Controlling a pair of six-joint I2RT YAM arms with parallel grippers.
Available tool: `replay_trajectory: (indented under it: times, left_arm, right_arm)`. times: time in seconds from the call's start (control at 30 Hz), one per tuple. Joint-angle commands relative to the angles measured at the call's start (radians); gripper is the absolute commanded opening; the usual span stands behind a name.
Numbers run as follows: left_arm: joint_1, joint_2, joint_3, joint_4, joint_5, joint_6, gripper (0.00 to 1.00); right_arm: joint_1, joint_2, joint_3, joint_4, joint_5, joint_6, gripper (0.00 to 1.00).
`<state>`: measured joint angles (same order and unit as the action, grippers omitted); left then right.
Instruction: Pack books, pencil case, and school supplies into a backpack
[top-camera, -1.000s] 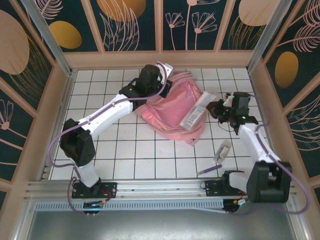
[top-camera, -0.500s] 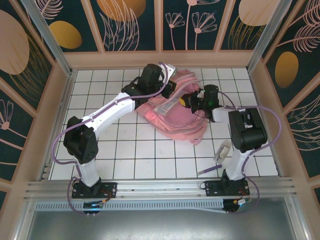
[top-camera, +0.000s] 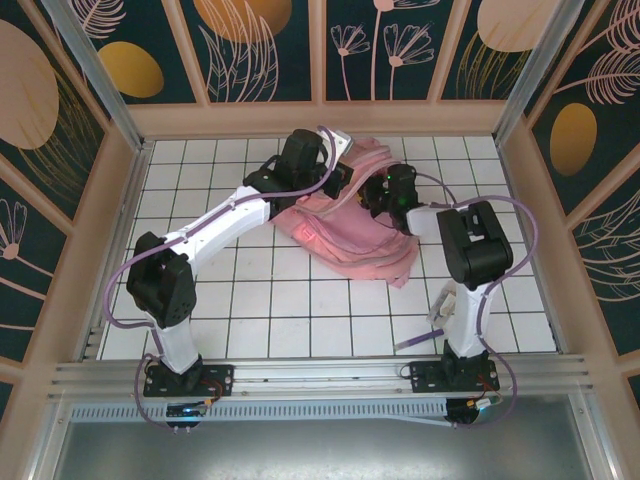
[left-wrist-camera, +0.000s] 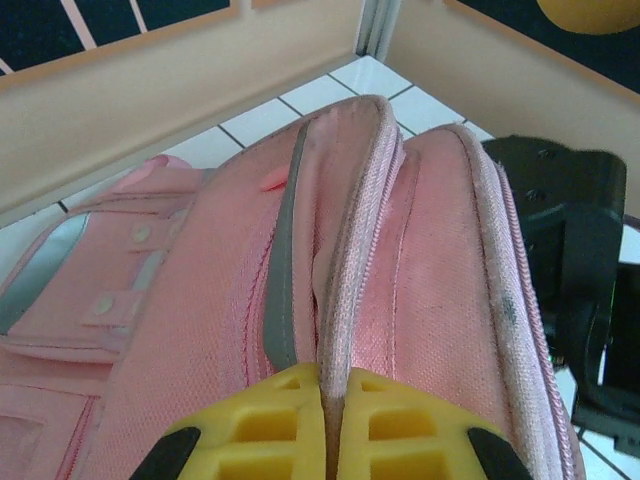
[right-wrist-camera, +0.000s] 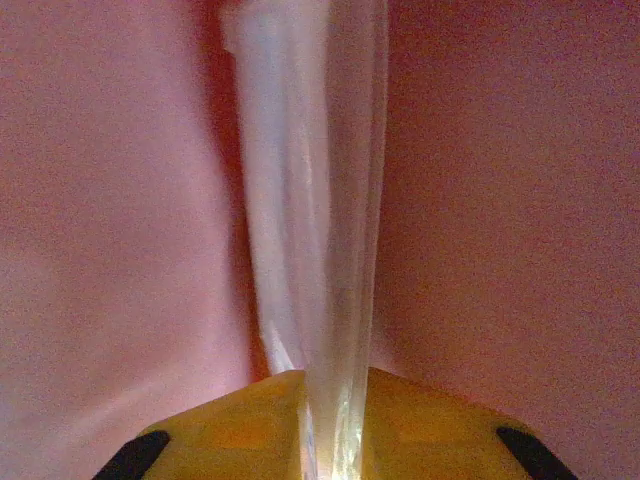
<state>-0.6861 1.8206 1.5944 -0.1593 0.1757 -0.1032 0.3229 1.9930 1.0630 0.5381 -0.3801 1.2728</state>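
both jaws grip: left backpack (left-wrist-camera: 200, 350), right pencil case (right-wrist-camera: 310, 200).

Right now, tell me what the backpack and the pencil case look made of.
The backpack: soft pink woven cloth, matte; weave grain and stitched zipper edges show close up. Its grey strip looks smoother, perhaps reflective tape. The pencil case: clear glossy plastic, probably; pink shows through it.

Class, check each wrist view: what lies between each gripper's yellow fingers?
Left wrist view: the backpack zipper edge, pinched in the left gripper. Right wrist view: the clear pencil case, in the right gripper, pink fabric either side.
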Motion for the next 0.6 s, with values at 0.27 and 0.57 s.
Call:
replay_trajectory:
  times: [0.27, 0.57]
  left_arm:
    - [-0.007, -0.04, -0.027, 0.208, -0.022, -0.022, 0.0]
    - [-0.007, 0.003, -0.075, 0.208, -0.064, 0.04, 0.0]
  right_arm:
    - [-0.089, -0.25, -0.124, -0.3, -0.084, -0.176, 0.54]
    - [-0.29, -0.631, -0.284, -0.752, -0.006, -0.498, 0.54]
